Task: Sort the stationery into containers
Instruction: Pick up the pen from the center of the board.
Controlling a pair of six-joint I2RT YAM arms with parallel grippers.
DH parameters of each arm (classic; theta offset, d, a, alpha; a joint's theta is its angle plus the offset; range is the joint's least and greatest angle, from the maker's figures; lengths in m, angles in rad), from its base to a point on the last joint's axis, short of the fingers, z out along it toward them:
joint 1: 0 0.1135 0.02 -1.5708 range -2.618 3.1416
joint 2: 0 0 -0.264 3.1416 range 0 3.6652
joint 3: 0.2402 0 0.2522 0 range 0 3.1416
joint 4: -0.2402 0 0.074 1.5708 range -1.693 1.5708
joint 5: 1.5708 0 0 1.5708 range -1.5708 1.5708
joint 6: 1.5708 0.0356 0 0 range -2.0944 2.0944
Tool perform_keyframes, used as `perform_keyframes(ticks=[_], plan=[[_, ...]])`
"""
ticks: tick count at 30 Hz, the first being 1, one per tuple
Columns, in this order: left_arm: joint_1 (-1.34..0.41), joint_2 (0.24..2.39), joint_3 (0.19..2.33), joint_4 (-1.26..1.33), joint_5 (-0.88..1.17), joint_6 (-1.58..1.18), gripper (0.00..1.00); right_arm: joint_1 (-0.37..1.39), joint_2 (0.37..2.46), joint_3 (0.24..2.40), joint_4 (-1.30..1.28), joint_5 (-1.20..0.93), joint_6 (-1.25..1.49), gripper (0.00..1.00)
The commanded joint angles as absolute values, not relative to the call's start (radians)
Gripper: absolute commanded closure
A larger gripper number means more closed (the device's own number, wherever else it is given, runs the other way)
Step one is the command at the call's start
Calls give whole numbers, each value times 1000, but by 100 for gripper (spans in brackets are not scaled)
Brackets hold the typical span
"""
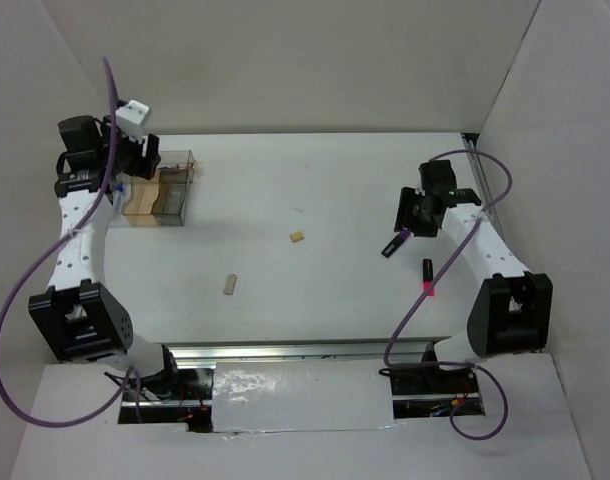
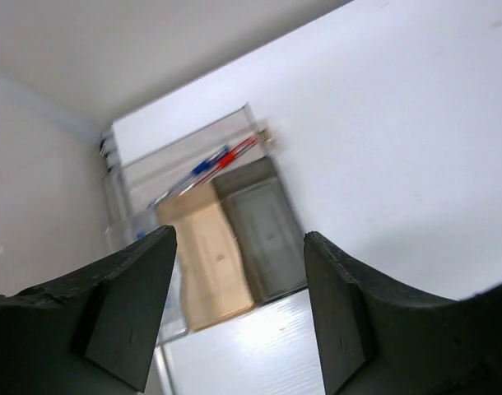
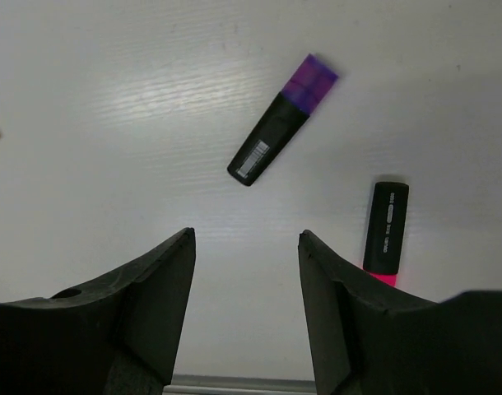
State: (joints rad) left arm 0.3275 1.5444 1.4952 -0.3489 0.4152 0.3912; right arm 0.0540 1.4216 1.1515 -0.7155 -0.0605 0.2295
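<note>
While the left claw [image 2: 239, 276] hangs over the box [image 1: 185, 160], its fingers stand wide apart and grip nothing.

Item 1. Box: clear and compartmented, just past the left claw's fingertips.
- A tan block [image 2: 206, 255] sits on the left-finger side and an empty grey compartment [image 2: 267, 234] on the right-finger side, flank to flank.
- The blue pen [image 2: 203, 166] and red pen [image 2: 239, 152] lie in the strip beyond these. They are side by side, with their long axes along the box's far wall.
- The view is blurred and no writing can be read.

Item 2. Right claw [image 3: 247, 271]: fingers partly spread and empty, above the bare table [image 1: 315, 190].

Item 3. Purple marker [image 3: 282, 121]: flat on the table, ahead of the right claw and apart from it.
- Its long axis runs on a slant, with the purple cap away and to the right and the black butt nearer the claw.
- A white barcode label is on the butt end. Its characters are too small to read.

Item 4. Pink marker [image 3: 385, 234]: just beside the right finger.
- Its long axis runs almost straight away from the claw, with the black end far.
- The pink end is near and partly hidden by that finger.
- It has a grey label strip that is not legible.

Item 5. Two tan erasers [image 1: 297, 237] [image 1: 230, 285]: loose on the table between the claws, well apart from both. Nothing lies between them and either claw.
</note>
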Motion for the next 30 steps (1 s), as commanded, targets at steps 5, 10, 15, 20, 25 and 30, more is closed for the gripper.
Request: perform_keyframes(ticks=[5, 10, 15, 20, 25, 30], plan=[[194, 1398, 1367, -268, 406, 333, 25, 87, 1607, 1183, -618, 163, 374, 41], [143, 1348, 1332, -247, 394, 310, 25, 89, 1741, 1250, -620, 178, 428, 41], [115, 1321, 1302, -232, 374, 302, 25, 89, 1858, 1343, -643, 160, 457, 41], [112, 1312, 1287, -230, 364, 313, 25, 91, 1936, 1407, -670, 167, 479, 41], [112, 1296, 1272, -219, 371, 302, 24, 87, 1953, 1413, -687, 170, 489, 42], [88, 1282, 1247, -203, 391, 295, 24, 84, 1937, 1401, -695, 190, 489, 42]])
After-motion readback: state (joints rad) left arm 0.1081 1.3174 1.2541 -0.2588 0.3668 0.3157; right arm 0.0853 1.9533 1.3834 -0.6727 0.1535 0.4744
